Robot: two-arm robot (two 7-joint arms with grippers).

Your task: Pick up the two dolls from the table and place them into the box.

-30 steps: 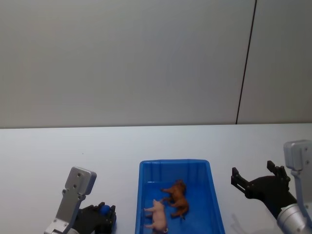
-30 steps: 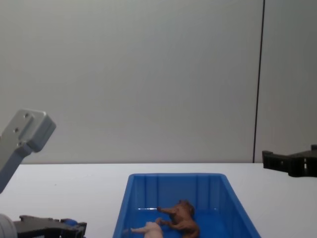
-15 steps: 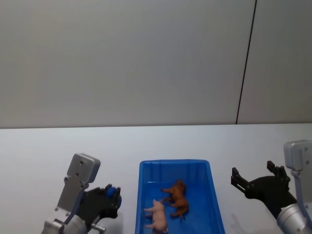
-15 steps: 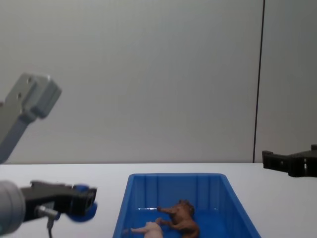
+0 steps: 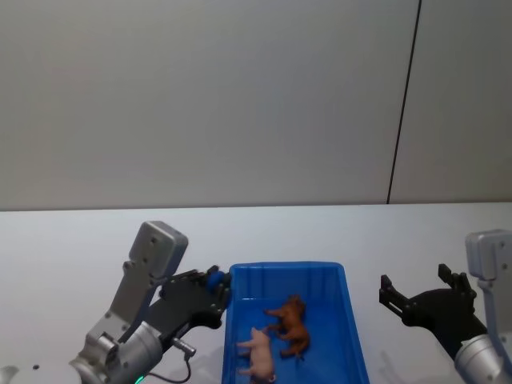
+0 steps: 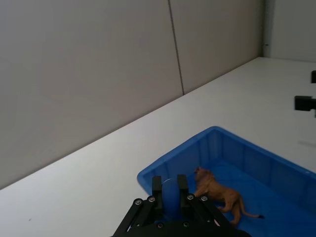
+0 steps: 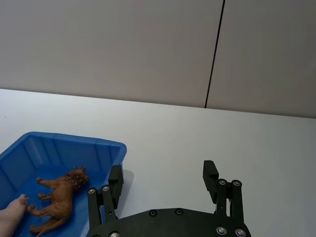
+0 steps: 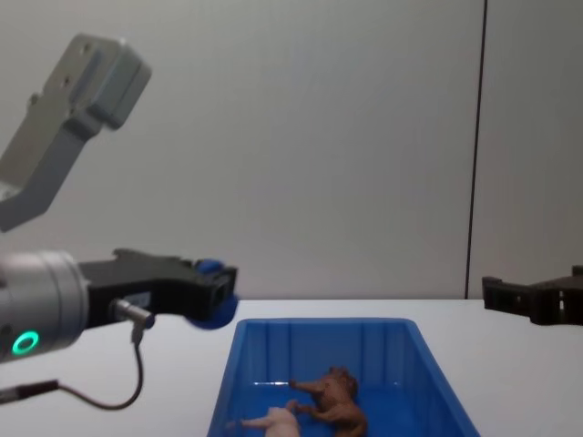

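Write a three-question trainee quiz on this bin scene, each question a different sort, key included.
1. True or false: both dolls lie inside the blue box.
2. Which gripper grips a small blue object? A) left B) right C) neither
3. Fill in: the brown doll lies to the robot's ____ of the pink doll.

Key: 1 true. 2 A: the left gripper is by the box's left far corner; the right gripper is open, apart above the table. 3 right.

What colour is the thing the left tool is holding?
Blue; the small blue object in the left tool shows best in the chest view.
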